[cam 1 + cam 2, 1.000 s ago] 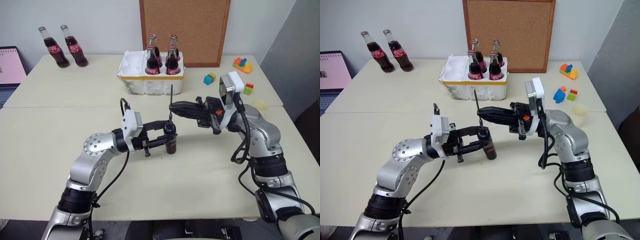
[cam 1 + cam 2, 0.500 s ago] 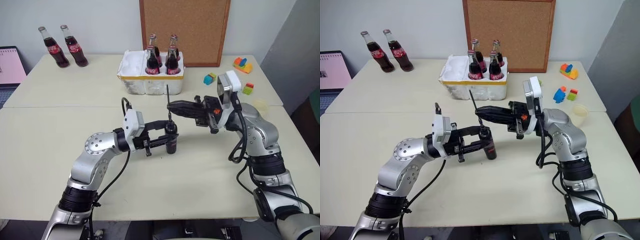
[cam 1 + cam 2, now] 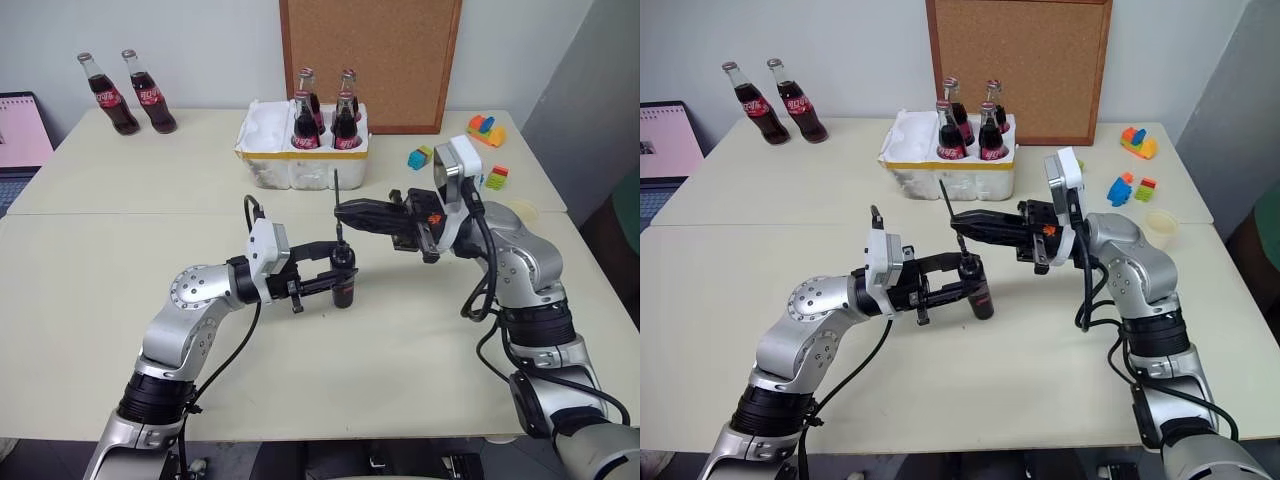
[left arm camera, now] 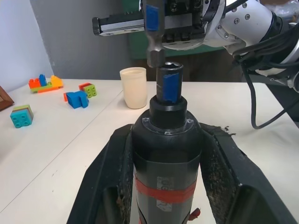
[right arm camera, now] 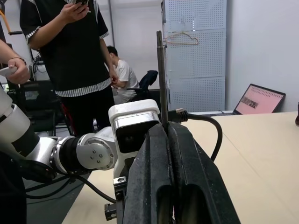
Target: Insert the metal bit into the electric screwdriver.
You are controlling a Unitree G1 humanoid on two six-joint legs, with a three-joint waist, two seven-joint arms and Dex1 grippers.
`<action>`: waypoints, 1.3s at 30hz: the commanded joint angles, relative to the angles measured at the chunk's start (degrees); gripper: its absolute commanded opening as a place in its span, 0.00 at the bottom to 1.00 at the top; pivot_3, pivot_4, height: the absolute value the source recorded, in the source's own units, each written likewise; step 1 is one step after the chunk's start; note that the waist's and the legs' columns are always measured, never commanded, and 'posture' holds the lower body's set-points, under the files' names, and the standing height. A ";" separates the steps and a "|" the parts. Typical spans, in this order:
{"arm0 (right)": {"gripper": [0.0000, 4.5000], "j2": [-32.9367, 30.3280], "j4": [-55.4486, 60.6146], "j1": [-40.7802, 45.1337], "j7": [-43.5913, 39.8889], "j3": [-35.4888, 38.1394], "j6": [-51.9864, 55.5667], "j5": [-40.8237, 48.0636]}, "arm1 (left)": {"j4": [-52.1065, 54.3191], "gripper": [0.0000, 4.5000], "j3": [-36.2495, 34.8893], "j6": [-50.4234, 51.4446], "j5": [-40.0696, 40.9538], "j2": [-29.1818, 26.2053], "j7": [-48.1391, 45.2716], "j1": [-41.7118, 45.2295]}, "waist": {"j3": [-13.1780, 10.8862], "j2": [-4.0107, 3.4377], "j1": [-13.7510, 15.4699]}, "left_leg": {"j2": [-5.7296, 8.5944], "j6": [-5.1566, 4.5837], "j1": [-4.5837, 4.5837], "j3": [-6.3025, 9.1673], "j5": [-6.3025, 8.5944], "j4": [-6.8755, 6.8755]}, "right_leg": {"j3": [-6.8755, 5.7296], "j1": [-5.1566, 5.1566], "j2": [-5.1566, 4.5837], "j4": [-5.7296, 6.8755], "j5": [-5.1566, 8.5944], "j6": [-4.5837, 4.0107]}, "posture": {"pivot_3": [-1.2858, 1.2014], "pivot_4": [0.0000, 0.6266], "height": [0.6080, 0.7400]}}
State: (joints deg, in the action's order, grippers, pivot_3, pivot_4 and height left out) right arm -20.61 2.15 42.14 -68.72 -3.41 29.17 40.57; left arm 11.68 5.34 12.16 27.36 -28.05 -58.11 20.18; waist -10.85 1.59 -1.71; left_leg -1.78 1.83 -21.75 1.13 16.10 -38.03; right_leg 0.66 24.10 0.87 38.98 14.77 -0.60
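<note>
My left gripper (image 3: 340, 277) is shut on the electric screwdriver (image 3: 344, 291), a black tool with a red band, and holds it upright well above the table. My right gripper (image 3: 342, 211) reaches in from the right, shut on the metal bit (image 3: 336, 186), which stands nearly upright. In the left wrist view the bit's lower end (image 4: 154, 44) hangs just above the screwdriver's open nose (image 4: 170, 70), slightly off to one side of it. In the right wrist view the thin bit (image 5: 160, 79) rises from between the closed fingers (image 5: 156, 154).
A white foam box (image 3: 300, 165) holding cola bottles stands behind the grippers. Two more bottles (image 3: 130, 95) are at the back left, beside a laptop (image 3: 20, 130). Toy bricks (image 3: 485, 128) and a paper cup (image 3: 1160, 228) lie to the right. People stand beyond the table (image 5: 79, 56).
</note>
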 commanded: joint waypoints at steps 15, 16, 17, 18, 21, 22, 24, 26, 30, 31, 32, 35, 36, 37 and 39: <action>0.00 -1.63 3.07 0.44 -1.95 0.54 -0.60 1.11 | 0.07 0.36 0.24 0.05 -1.01 -0.54 -0.22 -0.11 | 0.00 0.00 -0.01 | 0.01 0.00 0.00 0.00 0.00 0.00 | -0.01 0.00 0.00 0.00 0.00 0.01 | 0.52 0.24 1.00; 0.00 -1.35 3.32 0.47 -1.80 0.37 -0.65 1.14 | 0.01 0.36 0.26 0.01 -1.03 -0.51 -0.23 -0.08 | 0.00 0.00 -0.01 | 0.01 0.00 0.00 0.00 0.00 0.00 | -0.01 0.00 0.00 0.00 0.00 0.01 | 0.52 0.24 1.00; 0.00 -1.20 3.36 0.52 -1.77 0.16 -0.76 1.00 | -0.05 0.36 0.27 0.01 -1.03 -0.48 -0.23 -0.03 | 0.00 0.00 -0.02 | 0.01 0.00 0.00 0.00 0.00 0.00 | -0.01 0.00 0.00 0.00 0.00 0.01 | 0.52 0.24 1.00; 0.00 -1.14 3.27 0.56 -1.94 -0.14 -1.06 0.63 | -0.08 0.36 0.28 0.02 -1.02 -0.48 -0.26 -0.01 | 0.00 0.00 -0.02 | 0.01 0.00 0.00 0.00 0.00 0.00 | -0.01 0.00 0.00 0.00 0.00 0.01 | 0.52 0.24 1.00; 0.00 -1.11 2.58 0.47 -2.62 -0.89 -2.36 -0.75 | 0.03 0.36 0.34 0.03 -1.02 -0.43 -0.25 -0.07 | 0.00 0.00 -0.02 | 0.01 0.00 0.00 0.00 0.00 0.00 | -0.01 0.00 0.00 0.00 0.01 0.01 | 0.52 0.24 1.00; 0.00 -1.04 2.26 0.46 -2.80 -1.06 -2.83 -1.20 | 0.06 0.36 0.36 0.05 -1.02 -0.42 -0.23 -0.09 | 0.00 0.00 -0.02 | 0.01 0.00 0.00 0.00 0.00 0.00 | -0.01 0.00 0.00 0.00 0.01 0.02 | 0.52 0.24 1.00; 0.00 -0.78 1.39 0.56 -3.01 -1.39 -3.84 -2.17 | 0.04 0.36 0.35 0.02 -1.04 -0.41 -0.24 -0.09 | 0.00 0.00 -0.02 | 0.01 0.00 0.00 0.01 0.00 0.00 | -0.01 0.00 0.00 0.00 0.01 0.01 | 0.52 0.24 1.00; 0.00 -0.76 0.24 0.44 -3.61 -1.85 -4.86 -3.13 | -0.03 0.36 0.34 0.01 -1.03 -0.41 -0.26 -0.07 | 0.00 0.00 -0.02 | 0.01 0.00 0.01 0.00 0.00 -0.01 | -0.01 0.00 0.00 0.00 0.01 0.01 | 0.52 0.24 1.00; 0.00 -1.18 -1.38 -0.11 -4.63 -2.36 -6.21 -4.32 | 0.17 0.36 0.37 0.08 -1.04 -0.37 -0.15 -0.10 | 0.00 -0.01 -0.01 | 0.01 0.00 0.02 0.00 0.00 -0.02 | -0.01 -0.02 0.00 0.01 0.00 0.01 | 0.52 0.24 1.00; 0.00 -1.21 -1.69 -0.21 -4.83 -2.43 -6.47 -4.55 | 0.19 0.36 0.38 0.06 -1.05 -0.36 -0.16 -0.10 | 0.01 -0.01 -0.01 | 0.01 0.00 0.02 0.00 0.00 -0.02 | -0.01 -0.02 0.00 0.01 0.00 0.01 | 0.52 0.24 1.00; 0.00 -1.17 -1.98 -0.28 -4.93 -2.49 -6.69 -4.71 | 0.18 0.36 0.38 0.05 -1.04 -0.35 -0.18 -0.09 | 0.01 -0.01 -0.01 | 0.01 0.00 0.03 0.01 0.00 -0.02 | -0.01 -0.04 0.00 0.01 0.01 0.01 | 0.52 0.24 1.00; 0.00 -1.28 -2.70 -0.47 -5.16 -3.07 -7.26 -5.55 | 0.07 0.36 0.37 0.01 -1.07 -0.32 -0.25 -0.02 | 0.02 -0.02 -0.01 | 0.01 0.00 0.07 0.00 0.00 -0.02 | -0.01 -0.06 0.00 0.02 0.01 0.02 | 0.52 0.24 1.00; 0.00 -1.45 -2.81 -0.55 -5.16 -3.30 -7.31 -5.84 | 0.00 0.36 0.36 -0.03 -1.10 -0.33 -0.31 0.03 | 0.02 -0.02 -0.01 | 0.01 0.00 0.09 0.00 0.00 -0.02 | -0.01 -0.07 0.00 0.02 0.01 0.03 | 0.52 0.24 1.00; 0.00 -1.71 -2.83 -0.63 -5.05 -3.48 -7.14 -6.05 | -0.09 0.36 0.34 -0.04 -1.11 -0.32 -0.34 0.12 | 0.02 -0.02 -0.01 | 0.01 0.00 0.09 0.00 0.00 -0.02 | -0.01 -0.07 0.00 0.03 0.01 0.03 | 0.52 0.24 1.00; 0.00 -2.47 -2.96 -0.33 -4.81 -3.54 -6.22 -6.13 | -0.19 0.36 0.32 -0.11 -1.14 -0.28 -0.37 0.23 | 0.03 -0.03 -0.01 | 0.01 0.00 0.12 0.00 0.00 -0.02 | -0.01 -0.09 0.00 0.03 0.01 0.03 | 0.52 0.24 1.00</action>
State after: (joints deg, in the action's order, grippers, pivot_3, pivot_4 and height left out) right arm -21.62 0.11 42.23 -73.44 -5.54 21.64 37.04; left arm 11.53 5.46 12.10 26.85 -28.05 -58.20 20.23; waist -10.82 1.56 -1.73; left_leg -1.77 1.82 -21.62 1.14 16.09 -38.05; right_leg 0.65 23.99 0.87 39.02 14.79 -0.57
